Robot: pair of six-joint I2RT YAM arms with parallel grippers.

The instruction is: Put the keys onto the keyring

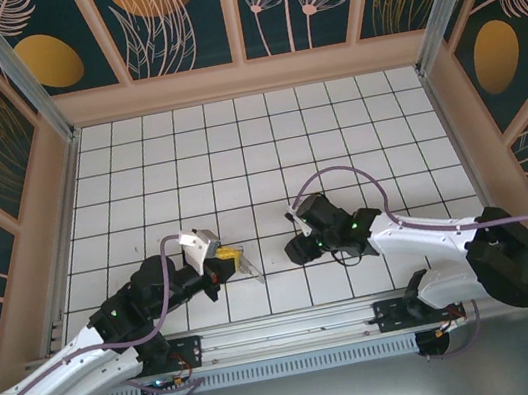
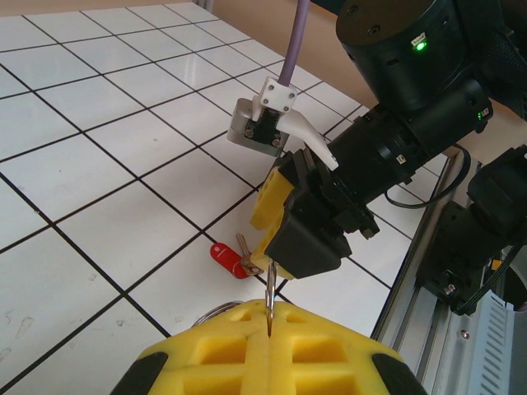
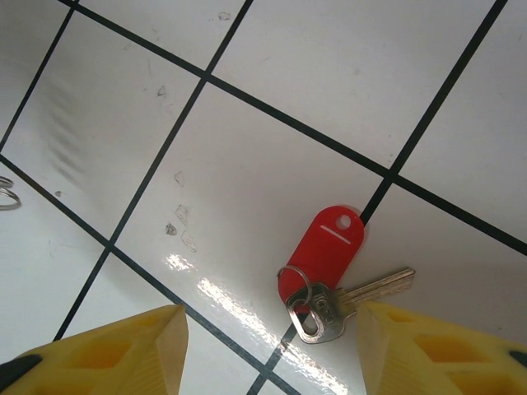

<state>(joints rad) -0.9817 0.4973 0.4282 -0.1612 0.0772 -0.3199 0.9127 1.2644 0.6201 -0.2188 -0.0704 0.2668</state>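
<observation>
A silver key (image 3: 356,297) lies flat on the white tiles, joined by a small wire ring to a red plastic tag (image 3: 327,249). My right gripper (image 3: 272,333) hovers over it, open, with the key's blade close to the right-hand yellow finger (image 3: 428,350). The left wrist view shows the same red tag (image 2: 226,257) on the floor beneath the right gripper (image 2: 284,243). My left gripper (image 2: 269,319) is shut on the keyring (image 2: 270,295), a thin metal loop seen edge-on that points toward the right gripper. From above, the keyring (image 1: 252,265) sticks out of the left gripper (image 1: 236,257).
Thin wire rings (image 2: 212,312) curve out beside the left fingers and show at the left edge as wire rings (image 3: 6,194). The metal rail (image 1: 297,334) runs along the near edge. Wooden walls (image 1: 244,77) enclose the tiled floor (image 1: 236,151), which lies bare behind the arms.
</observation>
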